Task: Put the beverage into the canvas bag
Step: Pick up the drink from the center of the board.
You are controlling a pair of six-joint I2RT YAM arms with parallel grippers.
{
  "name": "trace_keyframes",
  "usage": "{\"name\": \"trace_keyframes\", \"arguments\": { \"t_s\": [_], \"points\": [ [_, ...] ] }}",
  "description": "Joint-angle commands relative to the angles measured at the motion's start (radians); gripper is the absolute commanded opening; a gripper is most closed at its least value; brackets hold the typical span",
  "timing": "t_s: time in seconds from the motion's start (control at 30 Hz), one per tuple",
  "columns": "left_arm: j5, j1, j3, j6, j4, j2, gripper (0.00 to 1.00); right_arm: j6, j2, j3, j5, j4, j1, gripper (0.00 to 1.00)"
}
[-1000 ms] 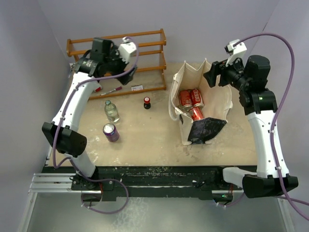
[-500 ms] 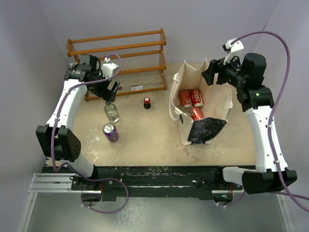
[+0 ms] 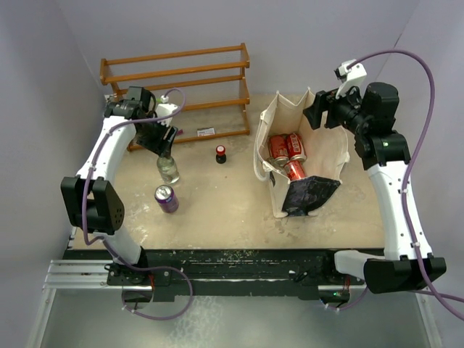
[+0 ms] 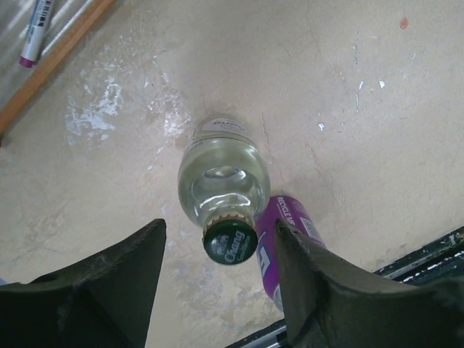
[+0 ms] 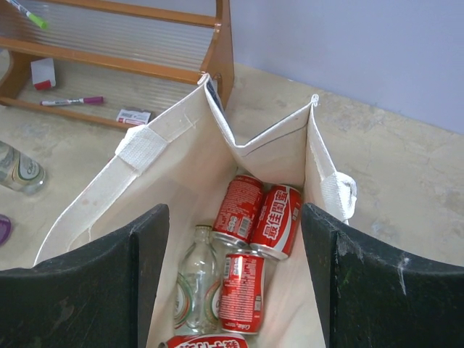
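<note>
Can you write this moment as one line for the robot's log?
left jaws: open, astride cap of clear bottle | right jaws: open over canvas bag | bag: red cans inside | grasp: not yet

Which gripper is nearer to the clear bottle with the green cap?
Left. The left gripper is right above the clear bottle, its fingers apart on either side of the cap. The right gripper hangs over the canvas bag, far off.
</note>
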Motion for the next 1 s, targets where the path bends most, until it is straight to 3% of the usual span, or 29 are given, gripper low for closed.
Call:
{"name": "trace_keyframes", "arguments": {
  "t_s": [0.0, 0.3, 0.43, 0.57, 0.8, 0.97],
  "points": [
    [0.033, 0.006, 0.002, -0.016, -0.015, 0.034, 0.62, 0.004, -0.042, -0.008, 0.02, 0.041, 0.004, 0.75],
    [0.031, 0.006, 0.007, -0.013, -0.018, 0.051, 0.42, -0.002, -0.057, -0.024, 0.033, 0.04, 0.001, 0.75],
    [0.049, 0.006, 0.019, 0.006, -0.024, 0.04, 0.17, 0.0, -0.058, -0.033, 0.031, 0.043, -0.004, 0.75],
    [0.087, 0.006, 0.06, 0.039, -0.025, 0.023, 0.02, 0.001, -0.057, -0.038, 0.029, 0.045, -0.006, 0.75],
    [0.163, -0.012, 0.234, 0.105, 0.001, -0.005, 0.0, -0.001, -0.058, -0.047, 0.034, 0.042, -0.018, 0.75],
    [0.18, -0.098, 0.374, 0.118, 0.044, -0.01, 0.0, -0.006, -0.067, -0.064, 0.038, 0.039, -0.034, 0.75]
  ]
}}
